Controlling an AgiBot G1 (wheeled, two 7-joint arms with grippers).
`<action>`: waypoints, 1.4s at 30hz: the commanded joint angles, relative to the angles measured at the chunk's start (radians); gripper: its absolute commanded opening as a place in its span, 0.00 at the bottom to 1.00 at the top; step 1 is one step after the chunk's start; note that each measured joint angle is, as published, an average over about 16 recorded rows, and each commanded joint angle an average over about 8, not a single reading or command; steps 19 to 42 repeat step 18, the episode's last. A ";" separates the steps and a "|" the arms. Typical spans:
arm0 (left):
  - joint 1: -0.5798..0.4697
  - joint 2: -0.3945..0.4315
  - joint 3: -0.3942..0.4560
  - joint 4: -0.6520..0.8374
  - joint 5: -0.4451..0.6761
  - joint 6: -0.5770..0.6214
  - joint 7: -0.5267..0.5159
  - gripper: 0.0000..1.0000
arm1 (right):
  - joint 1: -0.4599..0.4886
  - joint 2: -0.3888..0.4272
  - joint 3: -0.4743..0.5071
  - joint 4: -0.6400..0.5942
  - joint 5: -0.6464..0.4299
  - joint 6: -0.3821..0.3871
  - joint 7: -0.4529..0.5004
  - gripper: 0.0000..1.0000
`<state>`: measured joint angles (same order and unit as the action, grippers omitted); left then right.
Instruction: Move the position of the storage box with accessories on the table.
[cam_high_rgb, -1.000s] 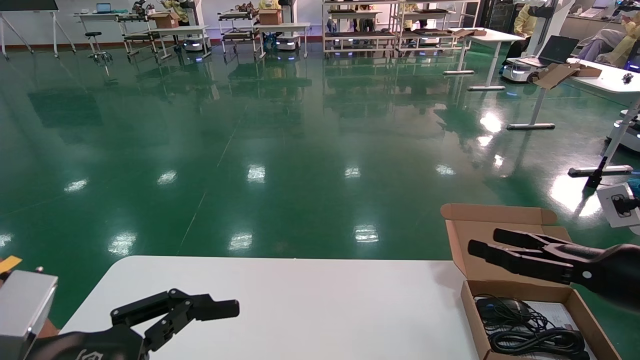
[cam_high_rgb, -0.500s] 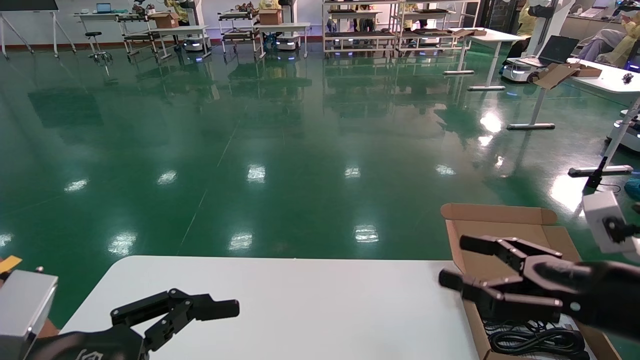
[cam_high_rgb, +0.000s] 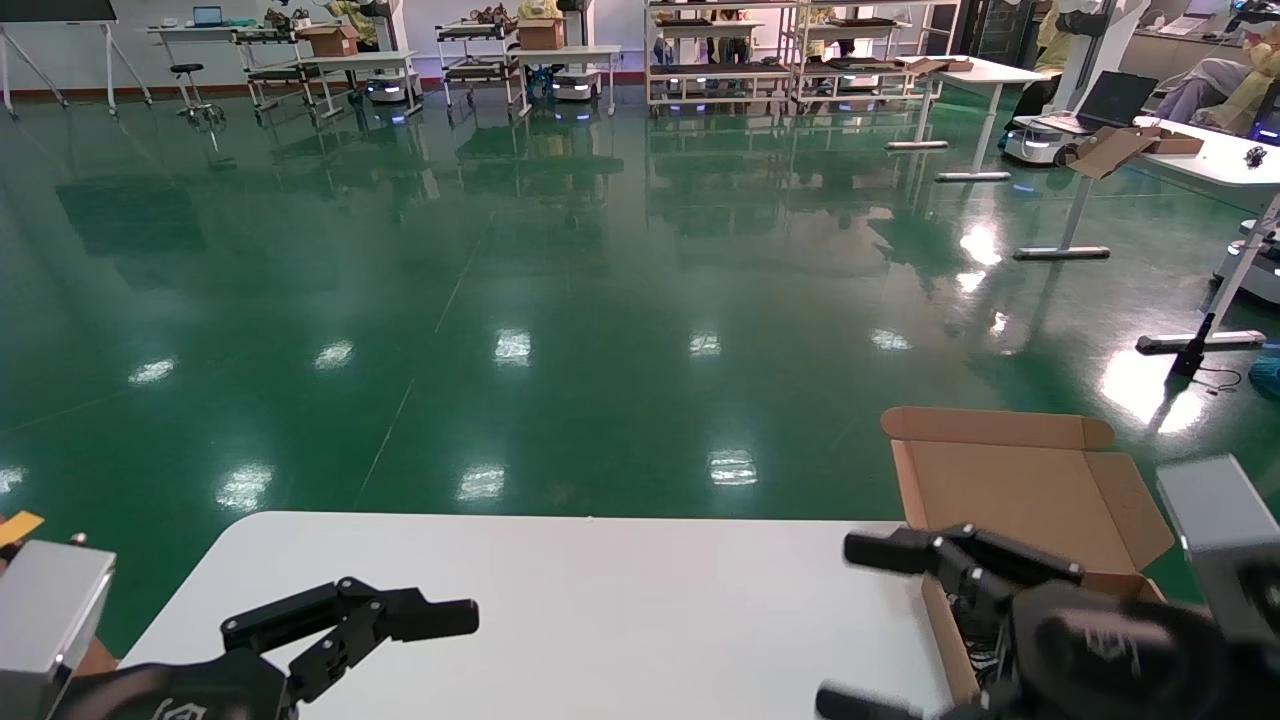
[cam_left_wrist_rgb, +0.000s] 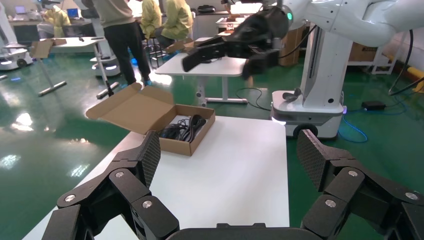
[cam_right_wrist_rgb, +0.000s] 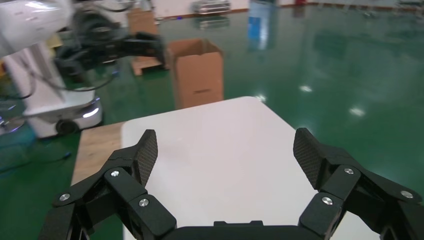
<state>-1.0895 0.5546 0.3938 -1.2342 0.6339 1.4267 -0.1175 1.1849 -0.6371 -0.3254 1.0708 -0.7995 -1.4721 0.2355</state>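
Note:
The storage box (cam_high_rgb: 1010, 490) is brown cardboard and sits at the right end of the white table (cam_high_rgb: 600, 600), its flap lid standing open. In the left wrist view the storage box (cam_left_wrist_rgb: 172, 120) shows the accessories (cam_left_wrist_rgb: 185, 127), black coiled cables on white paper. My right gripper (cam_high_rgb: 860, 628) is open wide, high beside the box's left wall, and hides most of the contents from the head view. Its own view shows the right gripper (cam_right_wrist_rgb: 225, 155) over bare table (cam_right_wrist_rgb: 215, 130). My left gripper (cam_high_rgb: 400, 645) rests open at the table's left end; the left gripper (cam_left_wrist_rgb: 230, 160) holds nothing.
The table's far edge drops to a green floor (cam_high_rgb: 560, 300). A tall cardboard carton (cam_right_wrist_rgb: 197, 72) stands on the floor beyond the table's left end. Other desks, shelves and people are far off.
My right gripper has risen a little and moved across from above the box's lid to beside its left wall, turning with its fingers wide. The left arm and the box have not moved.

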 joint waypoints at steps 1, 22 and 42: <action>0.000 0.000 0.000 0.000 0.000 0.000 0.000 1.00 | -0.021 0.005 0.009 0.040 0.013 -0.004 -0.009 1.00; 0.000 0.000 0.000 0.000 0.000 0.000 0.000 1.00 | -0.133 0.031 0.055 0.258 0.085 -0.030 -0.055 1.00; 0.000 0.000 0.000 0.000 0.000 0.000 0.000 1.00 | -0.133 0.031 0.055 0.258 0.085 -0.030 -0.055 1.00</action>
